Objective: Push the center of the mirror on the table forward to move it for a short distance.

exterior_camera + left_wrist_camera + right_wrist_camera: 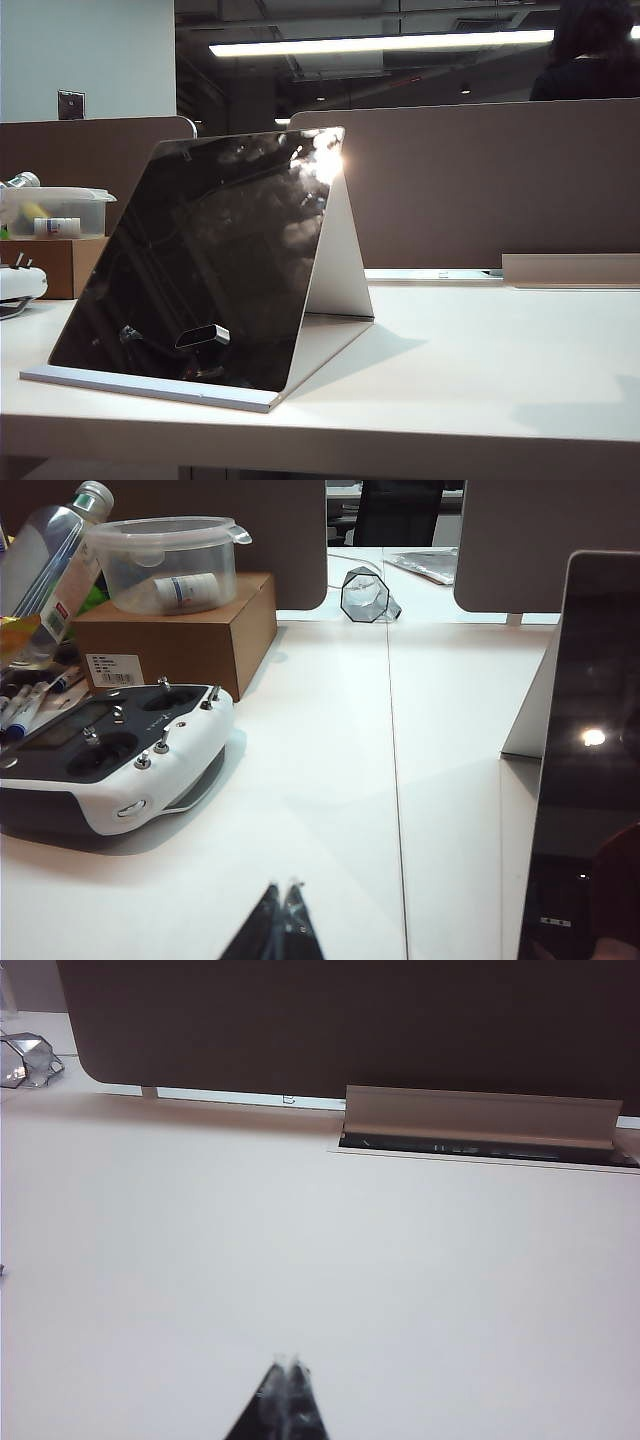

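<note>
Left hand (281,905) and right hand (286,1380) both pinched closed, empty, above tabletop (480,350); mirror (200,260) looks light, stiff, fragile, likely slides—push panel center.

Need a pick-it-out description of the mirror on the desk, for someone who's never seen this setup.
On the white table, left of centre in the exterior view, stands the mirror: a dark tilted square on a white tent-shaped stand. Its neighbours, a white remote controller and a cardboard box, aren't reflective.
</note>
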Motion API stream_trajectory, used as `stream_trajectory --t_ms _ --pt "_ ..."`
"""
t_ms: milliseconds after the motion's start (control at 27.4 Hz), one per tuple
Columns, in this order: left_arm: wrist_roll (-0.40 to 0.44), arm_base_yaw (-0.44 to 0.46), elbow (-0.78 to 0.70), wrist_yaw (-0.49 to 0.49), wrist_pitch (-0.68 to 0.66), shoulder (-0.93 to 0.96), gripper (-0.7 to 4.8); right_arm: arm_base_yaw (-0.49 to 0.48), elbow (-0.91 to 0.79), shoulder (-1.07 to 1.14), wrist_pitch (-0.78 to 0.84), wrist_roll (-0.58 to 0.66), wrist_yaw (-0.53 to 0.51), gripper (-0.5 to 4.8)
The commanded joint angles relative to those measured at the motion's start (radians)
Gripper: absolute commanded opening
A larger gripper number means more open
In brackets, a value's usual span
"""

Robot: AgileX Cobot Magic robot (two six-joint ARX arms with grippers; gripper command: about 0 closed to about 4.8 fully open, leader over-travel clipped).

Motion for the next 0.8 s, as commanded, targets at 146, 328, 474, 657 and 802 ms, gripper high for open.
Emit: stream_trajectory --t_ms 146,328,474,657,802 --pt "0.002 0.001 0.000 0.006 0.032 0.000 -0.02 0.001 -0.004 0.001 0.014 0.001 0.001 -0.05" --pt "-0.216 0.001 0.000 0.117 0.034 0.000 -0.02 0.061 -0.004 0.018 0.014 0.001 0.004 -0.05" --pt "-0.298 0.000 0.000 0.367 0.094 0.001 -0.02 0.265 -0.004 0.041 0.012 0.001 0.004 -0.05" --pt "-0.400 -0.002 0.003 0.578 0.130 0.001 -0.02 0.593 -0.004 0.053 0.014 0.001 0.002 -0.05" --pt "-0.438 -0.090 0.011 0.588 0.129 0.001 -0.04 0.840 -0.004 0.077 0.014 0.001 0.000 -0.05"
